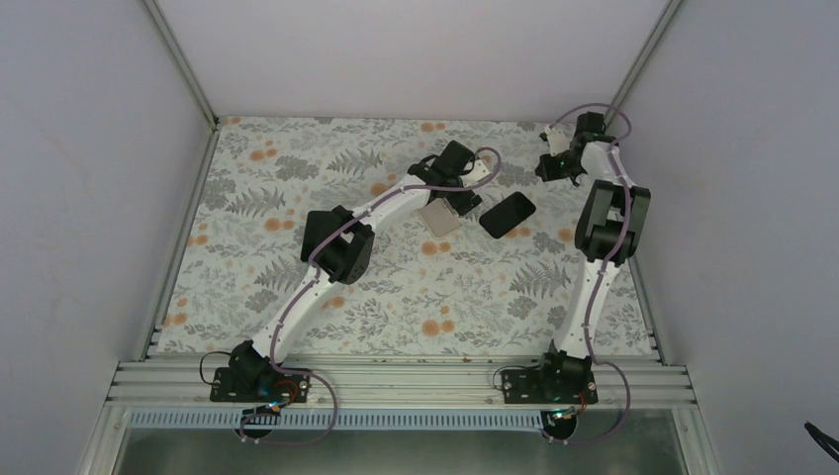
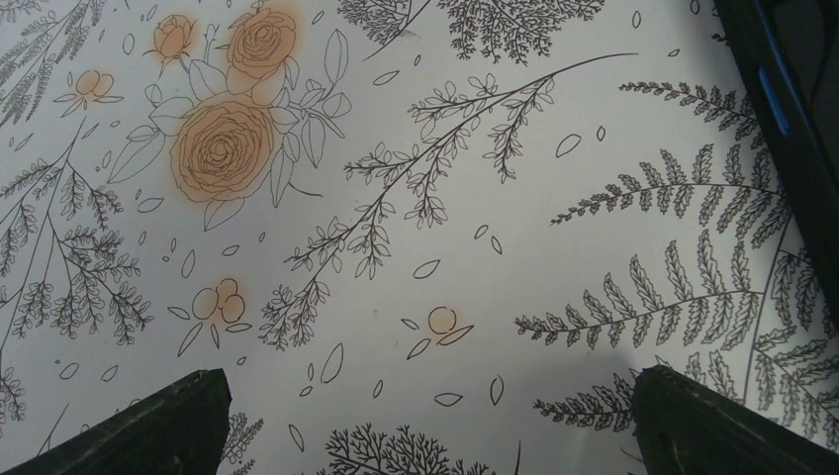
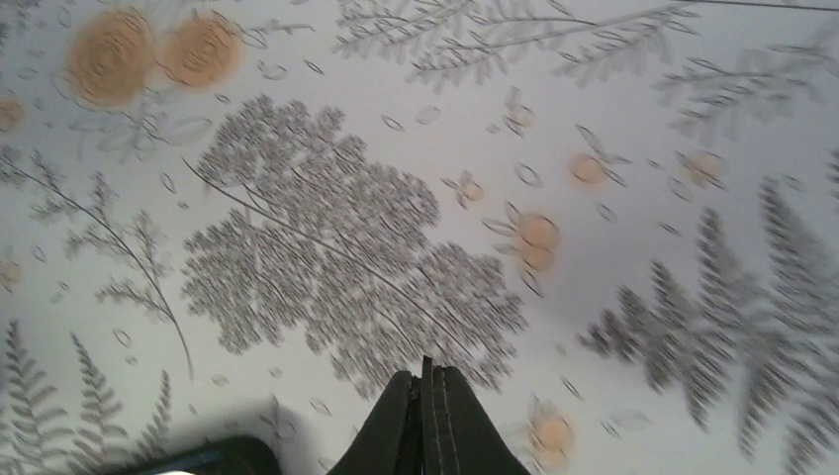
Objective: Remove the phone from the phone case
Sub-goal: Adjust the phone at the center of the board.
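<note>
Presently you have: left gripper (image 2: 427, 388), released wide, nothing between its fingers; right gripper (image 3: 427, 381), clenched, empty; dark slab (image 1: 508, 214) near pale slab (image 1: 438, 219) on floral table (image 1: 396, 287).

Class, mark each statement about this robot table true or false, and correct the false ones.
1. The left gripper is open. True.
2. The right gripper grips the black phone-shaped object. False: it is shut on nothing, over the cloth.
3. The black phone-shaped object lies on the floral tablecloth. True.
4. The black phone-shaped object sits between the left gripper's fingers. False: only cloth lies between them; the object is off to one side.
</note>
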{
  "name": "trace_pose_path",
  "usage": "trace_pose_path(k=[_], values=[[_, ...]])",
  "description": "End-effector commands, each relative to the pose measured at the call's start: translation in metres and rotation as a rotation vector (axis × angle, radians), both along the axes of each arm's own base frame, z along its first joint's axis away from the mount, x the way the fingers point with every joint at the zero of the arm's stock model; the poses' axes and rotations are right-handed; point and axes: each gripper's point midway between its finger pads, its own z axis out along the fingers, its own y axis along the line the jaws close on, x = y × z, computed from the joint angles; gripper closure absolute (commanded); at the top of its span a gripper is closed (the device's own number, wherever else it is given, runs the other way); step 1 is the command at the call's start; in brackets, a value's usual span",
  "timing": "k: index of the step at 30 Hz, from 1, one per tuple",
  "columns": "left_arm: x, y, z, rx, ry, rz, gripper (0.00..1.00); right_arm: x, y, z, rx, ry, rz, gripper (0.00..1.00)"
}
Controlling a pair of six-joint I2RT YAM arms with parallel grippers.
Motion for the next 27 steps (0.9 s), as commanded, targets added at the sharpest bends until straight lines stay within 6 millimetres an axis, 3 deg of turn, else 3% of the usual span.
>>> trace_pose_path(k=[1, 5, 9, 19, 27], values=[[-0.001, 0.004, 0.012, 0.000, 0.014, 0.015, 0.00, 0.006, 0.051, -0.006, 0.160, 0.058, 0.073, 0.97], [-0.002, 0.004, 0.007, 0.001, 0.024, 0.013, 0.00, 0.015, 0.073, -0.014, 0.171, 0.068, 0.102, 0.97], [-0.002, 0.006, 0.007, 0.006, 0.025, 0.012, 0.00, 0.010, 0.087, -0.022, 0.179, 0.102, 0.127, 0.97], [-0.001, 0.008, 0.011, 0.012, 0.017, 0.001, 0.00, -0.024, 0.065, -0.029, 0.039, 0.166, 0.118, 0.97], [-0.004, 0.010, 0.016, 0.019, 0.024, -0.008, 0.00, -0.075, 0.049, -0.025, -0.029, 0.246, 0.146, 0.97]])
